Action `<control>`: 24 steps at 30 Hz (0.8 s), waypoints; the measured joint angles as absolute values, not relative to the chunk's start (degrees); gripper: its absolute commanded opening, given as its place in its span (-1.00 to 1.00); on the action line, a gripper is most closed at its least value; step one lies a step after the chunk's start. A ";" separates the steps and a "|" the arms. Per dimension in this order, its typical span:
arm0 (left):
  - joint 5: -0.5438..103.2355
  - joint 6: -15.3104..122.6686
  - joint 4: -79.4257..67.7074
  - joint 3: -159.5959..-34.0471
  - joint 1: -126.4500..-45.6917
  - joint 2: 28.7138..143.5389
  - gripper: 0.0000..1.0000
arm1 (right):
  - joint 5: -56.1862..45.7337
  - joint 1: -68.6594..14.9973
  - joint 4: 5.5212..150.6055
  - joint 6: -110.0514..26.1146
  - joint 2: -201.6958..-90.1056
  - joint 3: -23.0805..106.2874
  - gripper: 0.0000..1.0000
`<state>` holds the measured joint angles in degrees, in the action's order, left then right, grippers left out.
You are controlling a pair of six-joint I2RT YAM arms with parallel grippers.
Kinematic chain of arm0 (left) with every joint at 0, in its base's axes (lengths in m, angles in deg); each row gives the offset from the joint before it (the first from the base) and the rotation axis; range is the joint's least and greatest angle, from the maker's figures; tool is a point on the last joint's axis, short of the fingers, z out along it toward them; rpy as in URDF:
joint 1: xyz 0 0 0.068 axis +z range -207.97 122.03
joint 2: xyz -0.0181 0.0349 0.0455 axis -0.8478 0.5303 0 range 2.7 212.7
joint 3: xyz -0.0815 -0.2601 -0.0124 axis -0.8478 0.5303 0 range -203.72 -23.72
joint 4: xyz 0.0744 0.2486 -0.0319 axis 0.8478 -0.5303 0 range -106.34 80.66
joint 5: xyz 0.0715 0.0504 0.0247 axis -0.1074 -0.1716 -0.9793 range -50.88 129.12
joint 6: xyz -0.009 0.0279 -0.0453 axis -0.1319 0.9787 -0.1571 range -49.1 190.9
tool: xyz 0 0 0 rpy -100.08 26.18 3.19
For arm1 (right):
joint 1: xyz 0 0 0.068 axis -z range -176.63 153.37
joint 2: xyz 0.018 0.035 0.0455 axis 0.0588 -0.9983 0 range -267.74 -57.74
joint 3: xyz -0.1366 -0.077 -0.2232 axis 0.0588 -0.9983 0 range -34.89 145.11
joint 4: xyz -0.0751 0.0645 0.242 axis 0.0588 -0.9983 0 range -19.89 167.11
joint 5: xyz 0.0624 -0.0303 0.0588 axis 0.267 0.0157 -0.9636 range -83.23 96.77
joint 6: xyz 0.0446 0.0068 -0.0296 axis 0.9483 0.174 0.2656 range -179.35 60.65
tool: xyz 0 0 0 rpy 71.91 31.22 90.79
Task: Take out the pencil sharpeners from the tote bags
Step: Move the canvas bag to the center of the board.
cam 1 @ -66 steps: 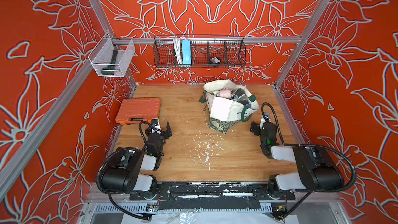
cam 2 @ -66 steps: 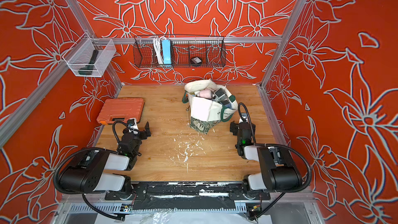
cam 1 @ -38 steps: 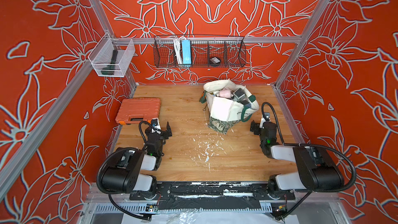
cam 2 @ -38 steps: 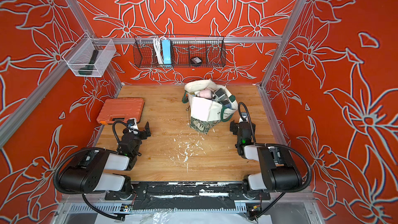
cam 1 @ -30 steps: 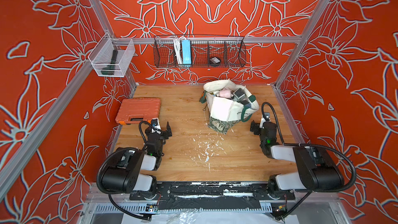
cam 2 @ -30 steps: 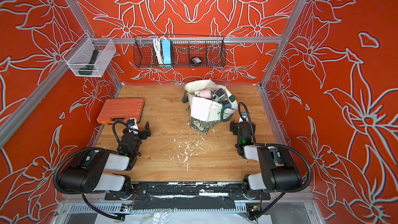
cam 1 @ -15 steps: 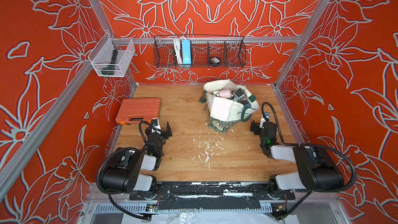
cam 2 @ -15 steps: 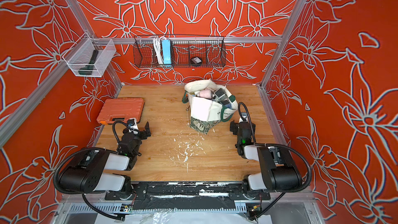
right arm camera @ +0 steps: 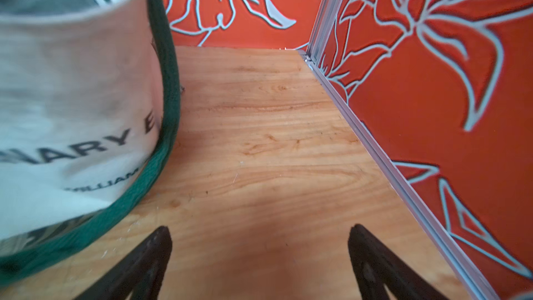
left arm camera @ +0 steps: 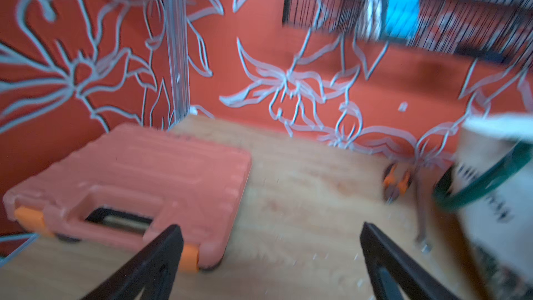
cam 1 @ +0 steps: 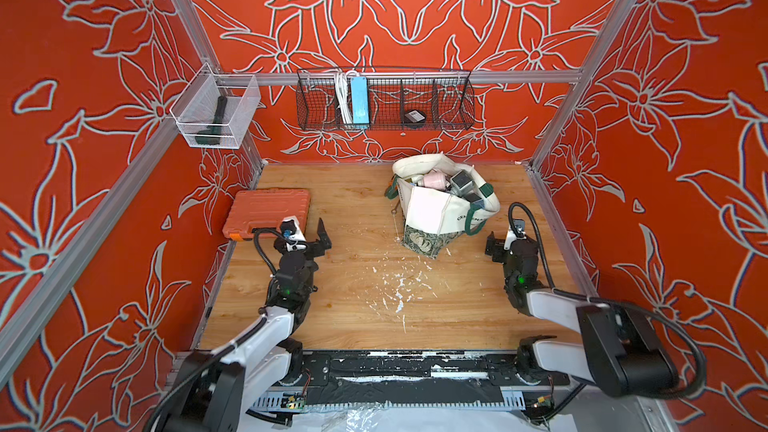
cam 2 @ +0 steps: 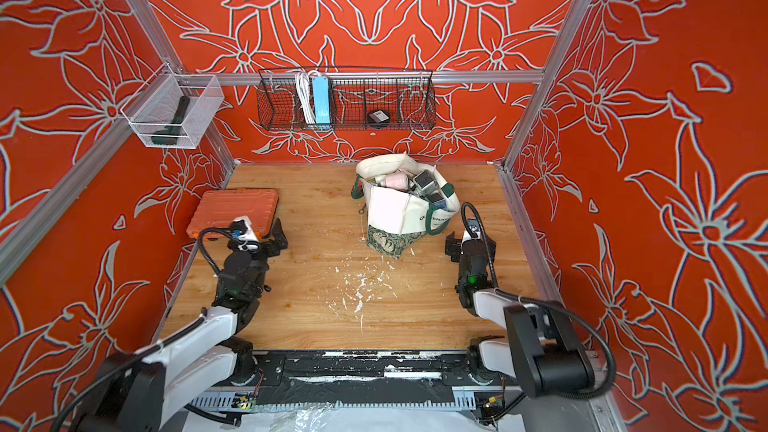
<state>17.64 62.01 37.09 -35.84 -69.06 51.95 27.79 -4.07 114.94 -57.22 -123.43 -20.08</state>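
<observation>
Tote bag [cam 1: 430, 211]: we see one cream canvas bag standing on the wooden table [cam 1: 353, 313], toward the back and right of centre. Its mouth gapes upward and a green floral panel sits at its foot.
Pencil sharpeners [cam 1: 460, 182]: we find them inside the bag's open mouth in both top views. A pink one [cam 1: 433, 179] lies beside grey, dark-fronted ones, and we cannot count those packed beneath.
Left gripper [left arm camera: 269, 227]: its jaws are spread wide and hold nothing. It hangs well above the wood just in front of the orange tool case [cam 1: 268, 211], well apart from the bag.
Right gripper [right arm camera: 259, 227]: its jaws are likewise wide and empty. It sits low over bare wood, just beside the bag's green strap [right arm camera: 167, 88], between the bag and the right wall.
Pliers [left arm camera: 396, 181]: orange-handled and blurred in the left wrist view, they lie on the table near the bag.
White flecks [cam 1: 399, 288]: these are scattered on the wood in front of the bag, between the arms.
Wire basket [cam 1: 451, 101]: it hangs on the back wall and holds a blue strip [cam 1: 358, 99].
Mesh bin [cam 1: 243, 118]: it is fixed at the left wall and holds a dark tool [cam 1: 214, 118].
</observation>
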 measured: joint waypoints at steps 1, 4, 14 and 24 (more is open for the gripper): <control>18.06 59.39 35.78 -35.73 -69.48 48.02 0.95 | 29.58 -4.42 109.32 -54.16 -118.38 -18.18 0.97; 21.23 49.71 31.28 -33.96 -70.09 37.40 0.95 | 33.23 -4.20 96.10 -44.61 -106.34 -10.31 0.97; 41.12 42.63 -2.18 -63.27 -70.05 40.67 0.83 | 20.62 -3.72 68.36 -38.18 -105.72 12.07 0.97; 49.97 53.73 -25.77 -72.05 -70.05 54.95 0.68 | 10.30 -3.26 44.95 -39.52 -131.23 34.80 0.77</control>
<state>49.97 53.73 -25.77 -72.05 -70.05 54.95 10.30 -3.26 44.95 -39.52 -131.23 34.80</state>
